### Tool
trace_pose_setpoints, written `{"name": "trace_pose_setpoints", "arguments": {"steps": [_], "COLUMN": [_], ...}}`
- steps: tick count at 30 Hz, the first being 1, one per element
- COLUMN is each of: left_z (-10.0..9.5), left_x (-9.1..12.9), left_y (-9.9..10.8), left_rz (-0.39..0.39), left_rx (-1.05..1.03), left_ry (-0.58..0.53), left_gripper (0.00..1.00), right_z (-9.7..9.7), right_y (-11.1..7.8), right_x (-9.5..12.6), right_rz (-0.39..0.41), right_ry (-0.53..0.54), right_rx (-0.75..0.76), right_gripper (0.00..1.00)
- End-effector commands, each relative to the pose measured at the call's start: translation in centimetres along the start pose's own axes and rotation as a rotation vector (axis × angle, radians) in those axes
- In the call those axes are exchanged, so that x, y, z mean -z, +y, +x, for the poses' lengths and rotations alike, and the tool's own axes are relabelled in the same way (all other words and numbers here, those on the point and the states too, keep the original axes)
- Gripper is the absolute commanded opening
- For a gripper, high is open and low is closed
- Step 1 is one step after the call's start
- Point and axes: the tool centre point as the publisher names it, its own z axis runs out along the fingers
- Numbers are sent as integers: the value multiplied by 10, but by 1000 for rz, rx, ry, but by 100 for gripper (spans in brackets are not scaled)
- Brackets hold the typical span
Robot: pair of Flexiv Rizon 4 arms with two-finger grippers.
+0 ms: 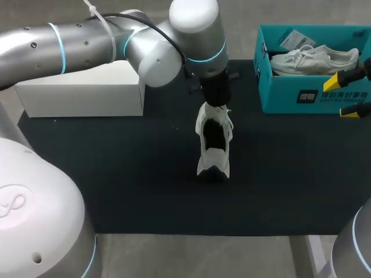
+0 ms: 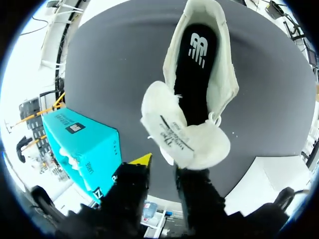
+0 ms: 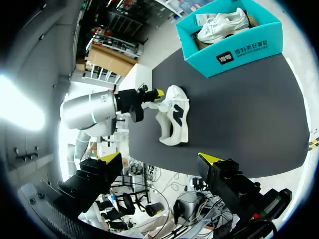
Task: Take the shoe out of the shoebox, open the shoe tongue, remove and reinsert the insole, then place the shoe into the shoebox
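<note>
The white shoe [image 1: 213, 152] is seen mid-table on the black mat [image 1: 116, 174], well apart from the teal shoebox [image 1: 278, 95], in which a second shoe [image 1: 313, 59] is laid. Its tongue [image 2: 182, 142] is folded outward against one finger of the left gripper [image 1: 214, 103], whose jaws are seen apart. The right gripper [image 3: 160, 158] is held near the shoebox, jaws wide apart. A white box [image 1: 81, 95] is set at the mat's far left.
</note>
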Motion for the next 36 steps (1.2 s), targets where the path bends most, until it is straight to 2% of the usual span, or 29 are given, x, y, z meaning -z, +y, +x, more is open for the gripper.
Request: {"name": "trace_pose_setpoints", "arguments": {"steps": [1,15,23,28,36], "left_z": [14,46,37,33,38], "left_x": [6,1,32,26,26], "left_y": [-11,-52,-58,-66,-87], "left_rz": [14,136,147,140,144], "left_rx": [7,49,27,47,79], "left_ry": [16,100,78,113,192], "left_gripper": [0,0,0,0,0], "right_z": [0,0,0,0,0], "right_y": [-1,-1,-1,-1,-1], "right_x": [-1,-1,-1,-1,-1], "right_rz": [-1,-1,-1,-1,-1], "right_ry": [-1,-1,-1,-1,-1], "right_rx": [-1,-1,-1,-1,-1], "right_gripper": [100,100,100,100,100]}}
